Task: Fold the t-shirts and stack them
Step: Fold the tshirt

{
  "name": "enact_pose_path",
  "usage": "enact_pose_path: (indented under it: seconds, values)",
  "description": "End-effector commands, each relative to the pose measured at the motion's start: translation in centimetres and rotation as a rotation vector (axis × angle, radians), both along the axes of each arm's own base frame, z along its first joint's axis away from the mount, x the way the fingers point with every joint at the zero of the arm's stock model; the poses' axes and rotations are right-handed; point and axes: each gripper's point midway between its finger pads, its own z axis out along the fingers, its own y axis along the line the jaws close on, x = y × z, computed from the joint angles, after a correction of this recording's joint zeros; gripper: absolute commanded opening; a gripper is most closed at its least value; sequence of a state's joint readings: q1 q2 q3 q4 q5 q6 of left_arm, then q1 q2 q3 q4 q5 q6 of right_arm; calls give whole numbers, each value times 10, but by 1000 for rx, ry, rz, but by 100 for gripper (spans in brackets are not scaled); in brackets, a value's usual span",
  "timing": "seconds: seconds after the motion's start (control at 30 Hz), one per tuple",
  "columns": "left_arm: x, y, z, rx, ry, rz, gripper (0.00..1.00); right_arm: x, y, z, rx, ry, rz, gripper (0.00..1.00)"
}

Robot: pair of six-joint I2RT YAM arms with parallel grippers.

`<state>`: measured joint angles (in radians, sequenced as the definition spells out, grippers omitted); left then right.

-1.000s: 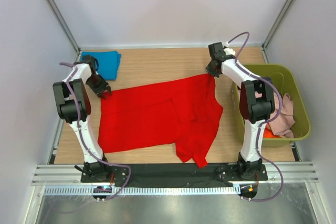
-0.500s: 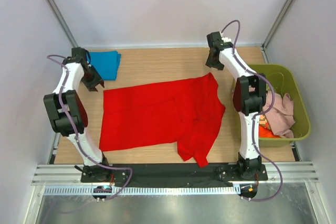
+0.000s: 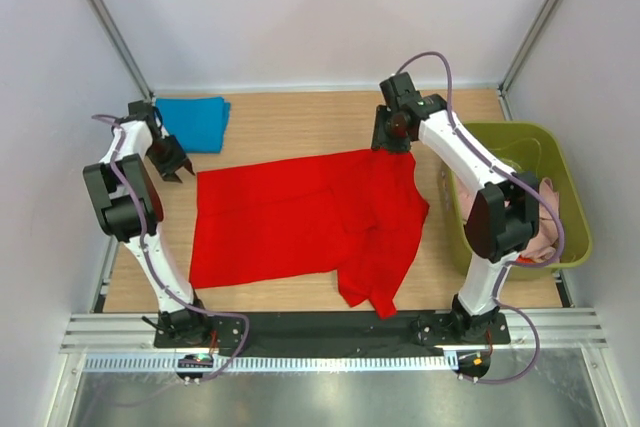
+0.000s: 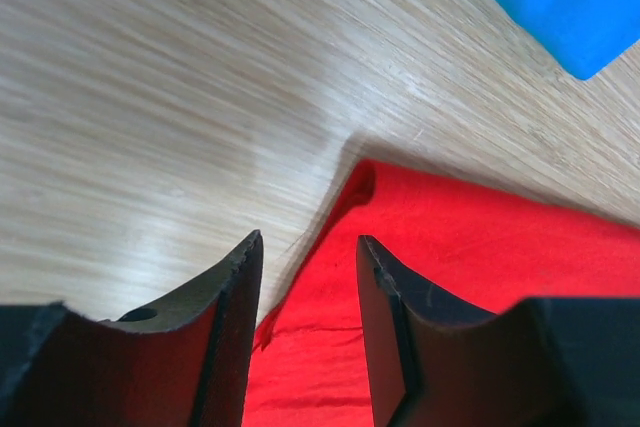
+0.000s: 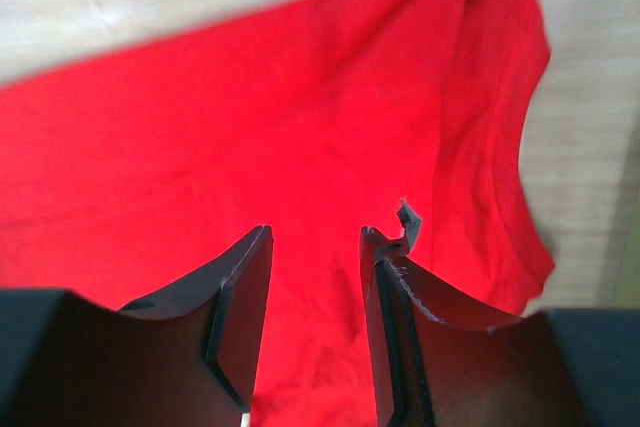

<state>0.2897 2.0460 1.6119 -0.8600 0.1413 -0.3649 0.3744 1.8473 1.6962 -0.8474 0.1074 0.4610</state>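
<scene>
Bright red cloth t-shirt [image 3: 310, 222] spread flat mid wooden table [image 3: 290, 122]. Left claw [image 4: 308, 247] moderately wide, empty, over the shirt's far-left corner. Right claw [image 5: 315, 242] moderately wide, empty, above the shirt's far-right part. Folded blue cloth t-shirt [image 3: 195, 119] at far-left of table, apart from the red one. Pale pink t-shirt [image 3: 540, 222] and orange t-shirt [image 3: 520, 258] bunched in olive-green plastic bin [image 3: 530, 129], right side.
</scene>
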Motion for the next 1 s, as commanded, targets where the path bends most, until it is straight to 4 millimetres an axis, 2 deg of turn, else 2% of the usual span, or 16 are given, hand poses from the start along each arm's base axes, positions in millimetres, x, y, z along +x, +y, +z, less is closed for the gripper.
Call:
enact_pose_path:
  seconds: [0.0,0.1,0.17,0.3,0.37,0.77,0.97]
  values:
    - [21,-9,5,-71,-97,-73,42,-22,-3,-1,32,30,32,46]
    - [24,-16,2,-108,-131,-97,38,-31,-4,-4,38,31,36,46]
    - [21,-19,-4,-121,-127,-109,43,-36,-7,-5,30,38,38,45]
    - [18,-16,-16,-107,-98,-102,45,-40,-11,-2,16,38,36,45]
    - [16,-14,-21,-98,-82,-86,40,-41,-11,0,19,33,39,45]
    - [4,-27,-26,-153,-72,-104,33,-39,-4,-11,50,59,44,43]
    - [7,-27,-23,-154,-83,-100,20,-43,-4,-19,51,81,45,43]
